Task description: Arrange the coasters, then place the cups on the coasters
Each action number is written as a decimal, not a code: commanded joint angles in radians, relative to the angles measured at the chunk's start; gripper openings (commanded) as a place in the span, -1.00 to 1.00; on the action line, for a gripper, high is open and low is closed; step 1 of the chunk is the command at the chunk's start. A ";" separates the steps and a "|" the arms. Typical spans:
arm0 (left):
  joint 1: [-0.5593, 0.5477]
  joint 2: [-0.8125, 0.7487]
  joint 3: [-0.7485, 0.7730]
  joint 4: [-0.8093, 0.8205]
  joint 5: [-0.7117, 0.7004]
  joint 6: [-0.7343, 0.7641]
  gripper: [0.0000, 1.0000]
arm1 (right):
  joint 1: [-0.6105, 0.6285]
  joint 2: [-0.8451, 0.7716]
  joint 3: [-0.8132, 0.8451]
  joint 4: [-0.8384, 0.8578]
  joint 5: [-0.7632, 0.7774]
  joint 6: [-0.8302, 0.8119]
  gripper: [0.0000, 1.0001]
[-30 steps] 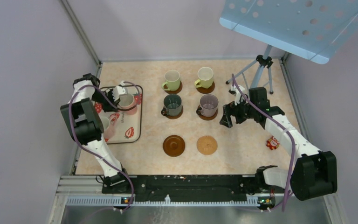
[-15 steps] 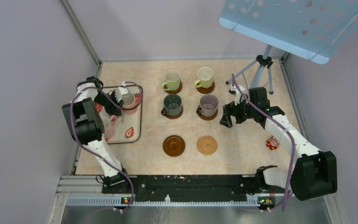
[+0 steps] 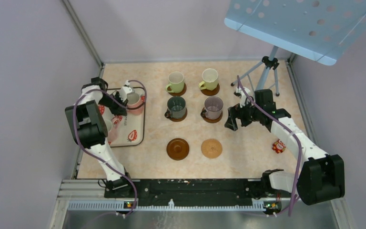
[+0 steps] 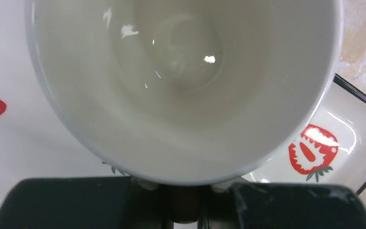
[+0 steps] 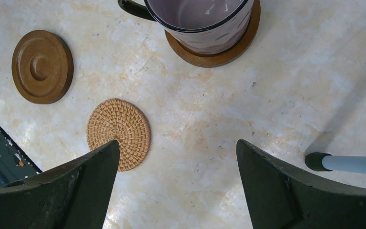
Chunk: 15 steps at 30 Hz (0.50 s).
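Note:
A pink cup [image 3: 134, 101] with a pale inside [image 4: 186, 86] stands on the strawberry-print tray [image 3: 136, 138]. My left gripper [image 3: 124, 98] is shut on the handle at its near side [image 4: 186, 193]. Another pink cup [image 3: 108, 128] on the tray is mostly hidden by the left arm. Two light green cups [image 3: 175, 81] [image 3: 210, 78], a dark green-grey cup [image 3: 177, 107] and a mauve cup [image 3: 213, 107] [image 5: 200, 19] each stand on a brown coaster. A dark brown coaster [image 3: 177, 148] [image 5: 42, 67] and a tan one [image 3: 211, 148] [image 5: 119, 133] lie bare. My right gripper [image 3: 233, 119] [image 5: 177, 145] hovers open to the right of the mauve cup.
A tripod [image 3: 267, 71] stands at the back right, one foot [image 5: 348, 163] close to my right gripper. A blue perforated board [image 3: 300, 24] overhangs that corner. A small red object [image 3: 279, 146] lies by the right arm. Walls close in the left, back and right.
My left gripper loosened for a moment and is shut again on the pink cup's handle; cup and gripper have shifted slightly right over the tray. The right arm has not moved.

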 commanded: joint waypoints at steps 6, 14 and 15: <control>-0.004 -0.163 0.000 0.061 0.137 -0.246 -1.00 | -0.009 -0.015 0.026 0.020 -0.009 -0.010 0.81; -0.059 -0.281 0.153 0.066 0.144 -0.616 -1.00 | -0.010 -0.026 0.039 0.012 0.015 0.005 0.82; -0.082 -0.300 0.164 0.070 0.120 -0.663 -1.00 | -0.009 -0.028 0.043 0.008 0.021 0.007 0.81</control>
